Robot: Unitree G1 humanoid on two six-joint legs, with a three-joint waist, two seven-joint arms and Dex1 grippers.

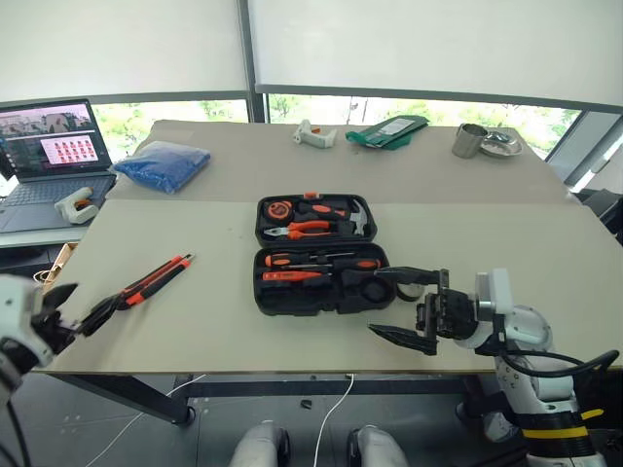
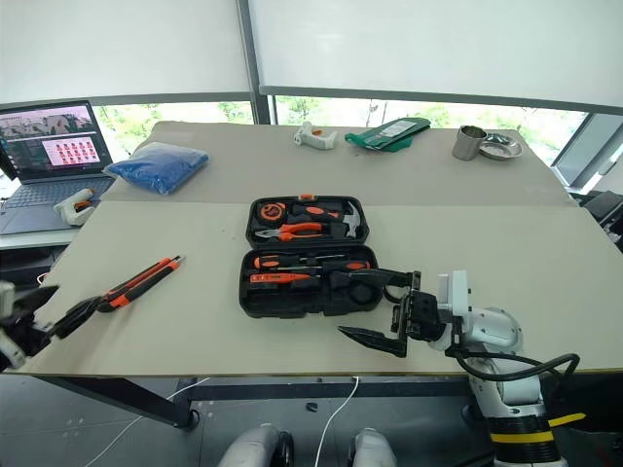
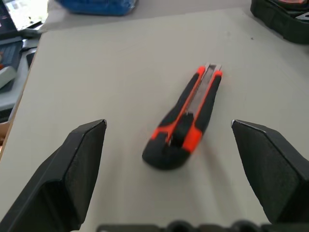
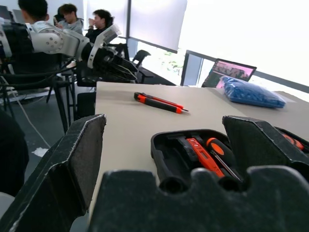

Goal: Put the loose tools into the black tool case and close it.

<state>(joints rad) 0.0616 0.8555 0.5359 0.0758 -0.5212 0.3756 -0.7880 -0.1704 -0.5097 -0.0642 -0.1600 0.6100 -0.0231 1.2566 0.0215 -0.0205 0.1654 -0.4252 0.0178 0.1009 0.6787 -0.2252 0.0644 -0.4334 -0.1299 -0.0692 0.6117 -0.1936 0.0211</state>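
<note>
The black tool case (image 1: pixel 263 302) lies open at the table's middle, with screwdrivers (image 1: pixel 321 261) and other orange-handled tools in its recesses. An orange-and-black utility knife (image 1: pixel 156 277) lies loose on the table to the left of the case. My left gripper (image 1: pixel 83 309) is at the knife's near end, open. In the left wrist view the knife (image 3: pixel 186 121) lies on the table between the spread fingers (image 3: pixel 72 174), untouched. My right gripper (image 1: pixel 407 306) hovers at the case's front right corner, open and empty, pointing left.
A laptop (image 1: pixel 49 156) and a white glue gun (image 1: pixel 73 204) sit on a side table at the far left. At the back are a blue bag (image 1: pixel 161 163), another white glue gun (image 1: pixel 313 134), a green pouch (image 1: pixel 389 131) and a metal cup (image 1: pixel 469 140). People (image 4: pixel 67 14) sit beyond the table's left end.
</note>
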